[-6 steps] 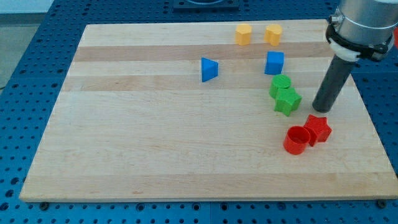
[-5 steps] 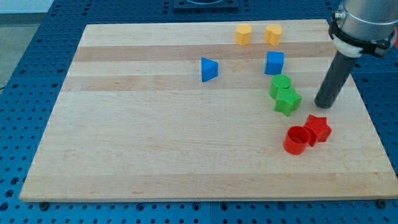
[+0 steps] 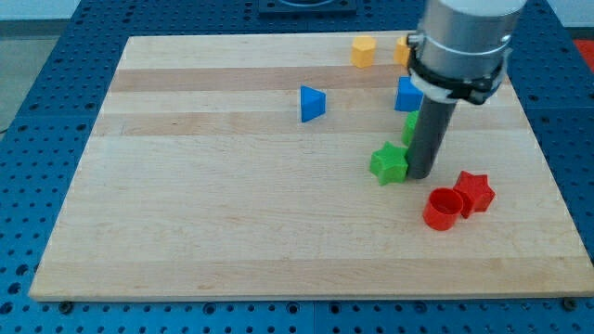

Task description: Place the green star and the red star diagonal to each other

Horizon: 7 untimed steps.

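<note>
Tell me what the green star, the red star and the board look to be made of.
Green star, beside my tip: likely plastic, uniform matte colour. Red star: the same look. Board: wood, with pale grain and plank-like bands.

Rod [image 3: 436, 121] hides most of second green block [image 3: 409, 126], yellow block [image 3: 405, 48].

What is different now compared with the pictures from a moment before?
My tip swung from the view's right onto the green star and pushed it toward the view's lower left, off the green cylinder. The red star, red cylinder and blue blocks stayed put.
</note>
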Motion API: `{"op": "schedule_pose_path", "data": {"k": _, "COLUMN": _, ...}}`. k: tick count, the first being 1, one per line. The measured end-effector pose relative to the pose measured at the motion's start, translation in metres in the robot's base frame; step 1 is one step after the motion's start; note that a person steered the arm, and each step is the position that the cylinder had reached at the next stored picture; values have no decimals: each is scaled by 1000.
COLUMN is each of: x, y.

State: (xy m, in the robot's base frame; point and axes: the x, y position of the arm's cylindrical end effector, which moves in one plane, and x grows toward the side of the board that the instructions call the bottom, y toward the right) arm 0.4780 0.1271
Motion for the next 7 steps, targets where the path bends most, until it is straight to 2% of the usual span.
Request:
{"op": "schedule_pose_path", "data": {"k": 1, "x": -2, "y": 31}}
{"op": "schedule_pose_path", "data": {"k": 2, "x": -5, "y": 97}}
{"op": "schedule_pose_path", "data": {"k": 3, "x": 17, "y": 139}}
{"op": "schedule_pose_path", "data": {"k": 4, "x": 50, "y": 101}}
{"op": "schedule_pose_path", "data": {"k": 5, "x": 69, "y": 15}}
{"op": "schedule_pose_path", "data": {"k": 6, "x": 68, "y": -58}}
{"op": "schedule_pose_path", "data": {"k": 7, "x": 94, "y": -4}}
